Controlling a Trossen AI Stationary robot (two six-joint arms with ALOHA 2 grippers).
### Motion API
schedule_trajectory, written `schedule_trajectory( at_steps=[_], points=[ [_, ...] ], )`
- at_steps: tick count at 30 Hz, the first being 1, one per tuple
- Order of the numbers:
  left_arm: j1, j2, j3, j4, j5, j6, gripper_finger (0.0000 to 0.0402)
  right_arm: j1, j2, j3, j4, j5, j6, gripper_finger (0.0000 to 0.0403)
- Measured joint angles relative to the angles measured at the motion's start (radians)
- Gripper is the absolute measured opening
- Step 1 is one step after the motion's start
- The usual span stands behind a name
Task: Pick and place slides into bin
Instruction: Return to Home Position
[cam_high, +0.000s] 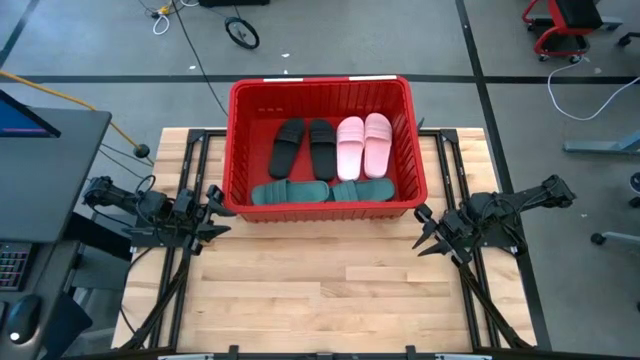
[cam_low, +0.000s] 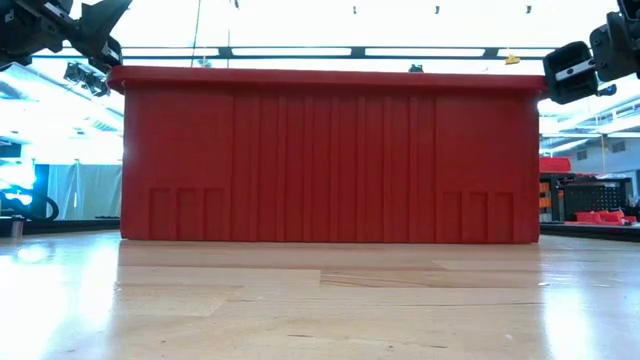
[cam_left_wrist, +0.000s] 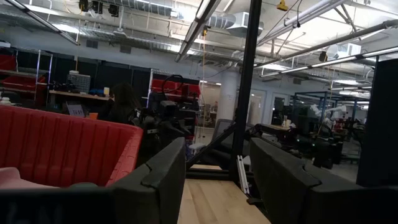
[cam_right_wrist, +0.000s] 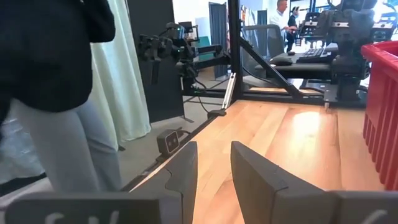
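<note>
The red bin (cam_high: 320, 83) stands on the far half of the wooden table. Its front wall fills the low view (cam_low: 330, 160). Inside lie two black slides (cam_high: 287, 148) (cam_high: 322, 148), two pale pink slides (cam_high: 350, 147) (cam_high: 377, 143) and two teal slides (cam_high: 290, 192) (cam_high: 363, 190), all flat on the bin's floor. My left gripper (cam_high: 215, 210) hovers open and empty beside the bin's near left corner. Its fingers stand apart in the left wrist view (cam_left_wrist: 217, 180). My right gripper (cam_high: 428, 232) hovers open and empty beside the near right corner, with a narrower gap (cam_right_wrist: 213, 168).
Bare wooden tabletop (cam_high: 320, 300) lies in front of the bin. Metal frame rails run along both table sides (cam_high: 190, 160) (cam_high: 452, 160). A person (cam_right_wrist: 50, 93) stands beyond the table's edge in the right wrist view. A desk with a screen (cam_high: 40, 130) is at the left.
</note>
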Motion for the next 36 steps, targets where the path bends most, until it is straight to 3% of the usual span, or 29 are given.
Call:
schedule_trajectory(
  at_steps=[36],
  points=[
    [0.000, 0.000, 0.000, 0.001, 0.000, 0.002, 0.0190, 0.000, 0.000, 0.000, 0.003, -0.007, 0.000, 0.0103]
  ],
)
